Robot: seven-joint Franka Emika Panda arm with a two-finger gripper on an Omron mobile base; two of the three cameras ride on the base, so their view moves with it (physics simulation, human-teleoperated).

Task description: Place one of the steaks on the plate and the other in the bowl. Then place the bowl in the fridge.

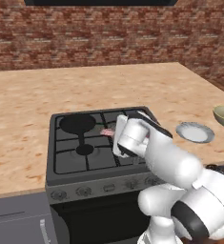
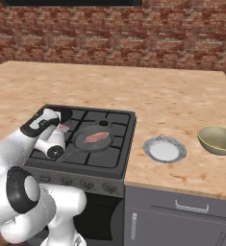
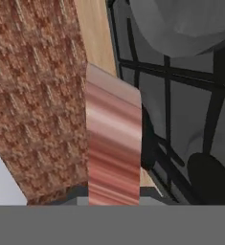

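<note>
Hand view shows the gripper (image 2: 61,129) closed on one steak (image 3: 113,143) above the stove (image 2: 112,166); carry it level toward the plate (image 2: 164,149) just beside that stove

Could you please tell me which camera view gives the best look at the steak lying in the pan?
The right base view: the steak in the pan lies there unobstructed on the stove. From the left base view the arm covers that spot. The hand view looks instead at the other steak, close up.
</note>
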